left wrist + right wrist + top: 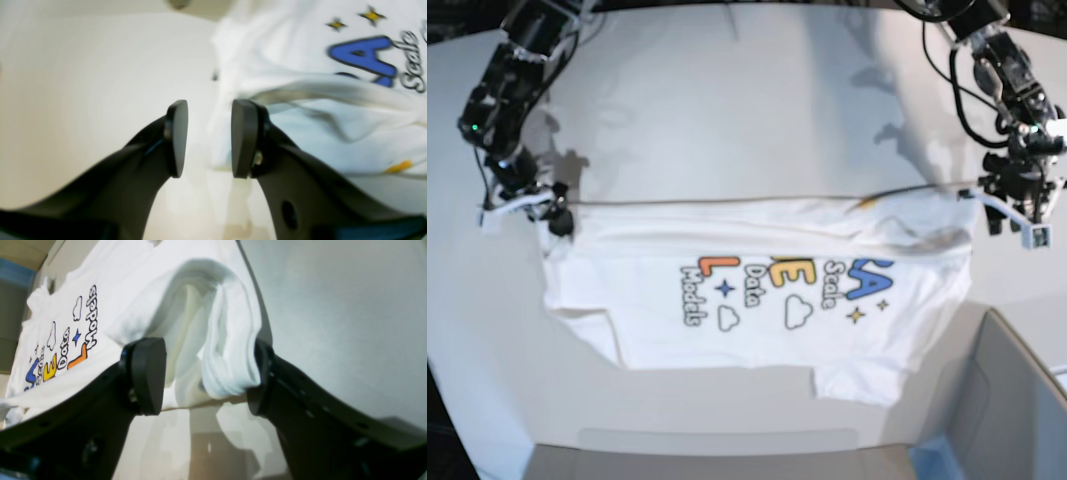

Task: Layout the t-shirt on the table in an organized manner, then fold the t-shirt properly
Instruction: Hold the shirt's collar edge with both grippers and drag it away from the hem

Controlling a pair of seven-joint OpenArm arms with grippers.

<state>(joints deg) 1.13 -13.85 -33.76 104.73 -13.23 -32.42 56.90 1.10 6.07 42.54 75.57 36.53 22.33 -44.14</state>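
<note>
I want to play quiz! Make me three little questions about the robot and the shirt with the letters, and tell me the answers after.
1. True or false: the t-shirt lies spread out on the table.
2. What sits between the fingers of the right gripper? A) a bunched bit of white shirt cloth B) a yellow star C) nothing
3. Fill in: in the left wrist view, the big letter A printed on the shirt is coloured ____.

Key
1. True. It lies spread across the table with the print facing up.
2. A. The jaws stand apart around the cloth.
3. Blue. The left gripper nearby is open, with only table between its fingers.
</note>
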